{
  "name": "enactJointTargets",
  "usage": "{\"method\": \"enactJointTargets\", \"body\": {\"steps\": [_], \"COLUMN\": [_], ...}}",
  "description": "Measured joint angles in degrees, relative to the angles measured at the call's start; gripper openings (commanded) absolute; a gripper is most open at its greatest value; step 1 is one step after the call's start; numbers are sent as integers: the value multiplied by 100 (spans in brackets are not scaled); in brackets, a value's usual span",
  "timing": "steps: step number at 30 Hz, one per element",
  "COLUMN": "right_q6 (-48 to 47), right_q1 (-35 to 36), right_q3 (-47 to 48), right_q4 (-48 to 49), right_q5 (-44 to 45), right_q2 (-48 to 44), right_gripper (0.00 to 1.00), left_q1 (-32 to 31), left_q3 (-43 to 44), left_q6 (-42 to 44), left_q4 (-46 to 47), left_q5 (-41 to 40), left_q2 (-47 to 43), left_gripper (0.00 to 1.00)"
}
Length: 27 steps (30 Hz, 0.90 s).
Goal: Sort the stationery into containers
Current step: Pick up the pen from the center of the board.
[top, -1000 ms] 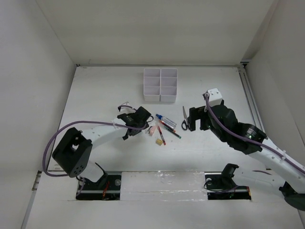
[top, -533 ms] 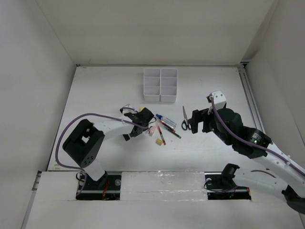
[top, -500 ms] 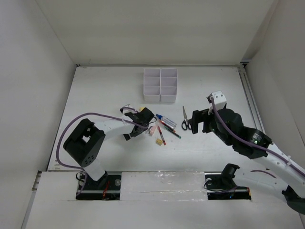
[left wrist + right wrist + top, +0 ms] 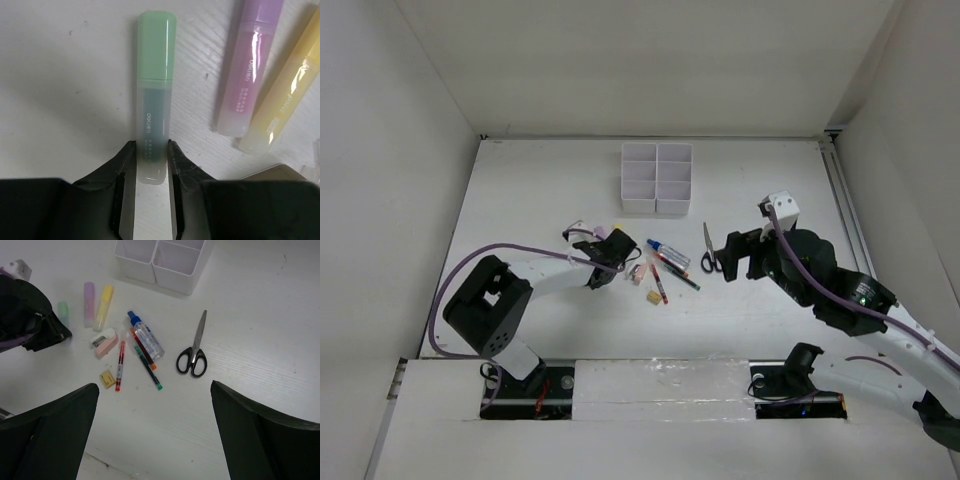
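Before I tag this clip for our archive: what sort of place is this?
Probably a robot test booth: plain white walls box in the white table, two arms are bolted at its near edge, and loose stationery lies near an organizer tray.

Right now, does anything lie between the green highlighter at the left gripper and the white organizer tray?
Only low things: the purple highlighter and yellow highlighter lie flat beside the green highlighter, on the side toward the organizer tray. Lifted by the left gripper, it would probably pass over them. Past them, bare table.
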Motion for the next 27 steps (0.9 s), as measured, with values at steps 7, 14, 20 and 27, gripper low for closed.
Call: {"method": "enactJointTargets", "body": {"steps": [7,14,20,27], "right_q6": [-33,-31,245,645], "right_q1": [-7,-922,-1843,-1891], "right_q3": [-92,-472,-645,-420], "right_q4": [474,1574,2702,3792], "right_q5": [-363,-1864,-3206,-4157], "right_q2": [70,319,844,1797], "right_gripper": [100,100,100,100], "left_q1": [-153,-1244,-1884,-1941], "left_q3": [-227,413,586,-188], "left_q6": [-216,170,1368,3112], "left_q4": [-520,-1132,-498,1023], "left_q5": [-153,-916,-962,160], "left_q2": [-485,-1530,-2844,-4481], "left_gripper": [0,0,0,0]}}
